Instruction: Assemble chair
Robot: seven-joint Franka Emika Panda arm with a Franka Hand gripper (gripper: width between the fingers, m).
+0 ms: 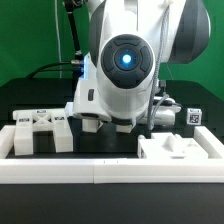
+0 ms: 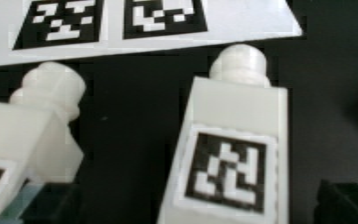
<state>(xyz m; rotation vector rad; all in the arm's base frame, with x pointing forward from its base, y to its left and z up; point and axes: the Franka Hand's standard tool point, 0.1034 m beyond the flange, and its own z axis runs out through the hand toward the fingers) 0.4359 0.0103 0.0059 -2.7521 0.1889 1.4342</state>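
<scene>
Several chair parts lie loose on the counter — none visibly joined, most assembly left; gripper low over two posts, open.

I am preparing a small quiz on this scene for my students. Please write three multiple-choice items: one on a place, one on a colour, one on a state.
1. In the exterior view, where does the small white cube with a black-and-white marker tag stand?
A. to the exterior view's right of the big white robot arm
B. to the exterior view's left of it
C. on top of it

2. What colour is the round light on the arm?
A. red
B. blue
C. yellow

3. In the wrist view, how do the two white plastic pegged posts lie?
A. stacked
B. pressed together
C. side by side, apart

Answers:
1 A: the cube shows past the arm, towards the exterior view's right edge.
2 B: the disc glows blue.
3 C: a strip of black table shows between them.
</scene>
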